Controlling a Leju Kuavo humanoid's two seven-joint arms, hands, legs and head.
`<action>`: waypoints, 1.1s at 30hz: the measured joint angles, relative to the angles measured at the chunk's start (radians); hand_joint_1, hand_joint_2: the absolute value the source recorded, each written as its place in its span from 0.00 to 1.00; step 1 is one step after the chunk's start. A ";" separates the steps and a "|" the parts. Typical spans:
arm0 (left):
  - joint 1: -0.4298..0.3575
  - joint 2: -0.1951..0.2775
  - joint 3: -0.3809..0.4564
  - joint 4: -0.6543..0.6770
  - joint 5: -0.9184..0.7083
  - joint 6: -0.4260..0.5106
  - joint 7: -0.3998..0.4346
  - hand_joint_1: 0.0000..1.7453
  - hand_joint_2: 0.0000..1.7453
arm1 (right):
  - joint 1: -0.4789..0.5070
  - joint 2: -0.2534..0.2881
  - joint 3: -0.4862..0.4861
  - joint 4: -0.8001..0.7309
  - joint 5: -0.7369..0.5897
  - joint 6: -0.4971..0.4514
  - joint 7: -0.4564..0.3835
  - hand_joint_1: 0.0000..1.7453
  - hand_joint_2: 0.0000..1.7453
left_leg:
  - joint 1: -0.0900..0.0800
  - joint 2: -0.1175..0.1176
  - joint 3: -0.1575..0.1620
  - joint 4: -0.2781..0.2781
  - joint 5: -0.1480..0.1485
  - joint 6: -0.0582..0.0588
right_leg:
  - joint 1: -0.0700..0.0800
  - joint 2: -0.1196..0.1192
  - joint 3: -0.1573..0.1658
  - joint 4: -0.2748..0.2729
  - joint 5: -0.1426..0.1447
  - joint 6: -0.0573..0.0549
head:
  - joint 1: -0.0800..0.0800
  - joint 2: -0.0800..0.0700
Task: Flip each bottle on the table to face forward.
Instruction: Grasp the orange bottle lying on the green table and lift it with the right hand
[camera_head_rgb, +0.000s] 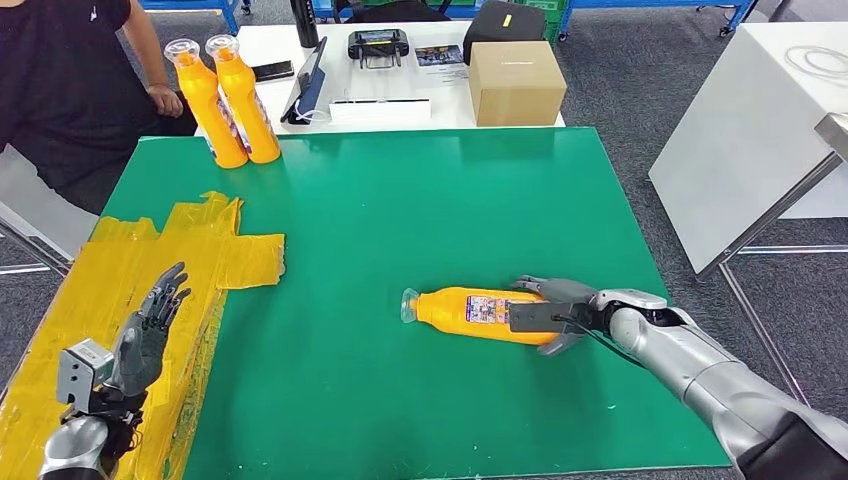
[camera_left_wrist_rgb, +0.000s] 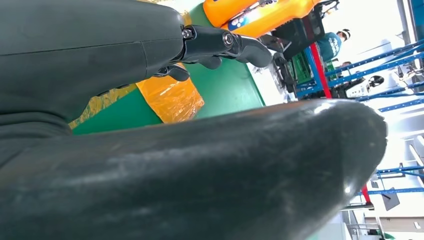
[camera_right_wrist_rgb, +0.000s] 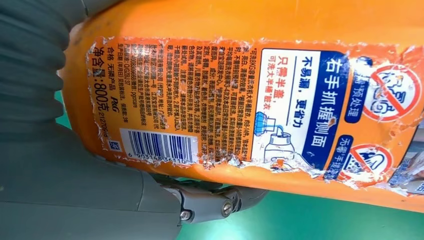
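The robot's right hand (camera_head_rgb: 556, 315) clasps an orange bottle (camera_head_rgb: 480, 313) lying mid-table (camera_head_rgb: 420, 200), its flip seemingly unfinished, left hand (camera_head_rgb: 145, 335) open and idle, while two bottles (camera_head_rgb: 228, 100) stand at the far corner.

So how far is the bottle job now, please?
Two upright bottles stand together at the mat's far left corner, so they look finished. The lying bottle is in hand: the right hand grips its base end, with the barcode label showing in the right wrist view. It is not yet stood up. The left hand holds nothing.
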 joint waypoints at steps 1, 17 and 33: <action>0.000 0.000 0.000 0.001 0.000 0.000 0.000 0.00 0.00 | -0.002 0.002 0.002 0.004 0.000 0.000 0.000 0.00 1.00 | 0.000 0.000 0.000 0.000 0.000 0.000 | 0.000 0.000 0.000 0.000 0.000 0.000 | 0.000 0.000; 0.010 -0.020 -0.002 -0.009 0.010 -0.002 0.016 0.00 0.00 | 0.013 0.191 -0.043 0.146 0.179 -0.196 -0.008 1.00 1.00 | 0.003 0.014 0.012 -0.001 -0.001 -0.001 | 0.004 0.011 0.005 0.000 0.002 -0.004 | 0.000 0.000; 0.006 -0.028 -0.002 -0.009 0.015 0.003 0.018 0.00 0.00 | 0.030 0.234 -0.091 0.182 0.207 -0.200 -0.023 1.00 1.00 | 0.003 0.014 0.019 -0.001 -0.003 -0.003 | 0.004 0.012 0.006 -0.001 0.002 -0.004 | 0.000 0.000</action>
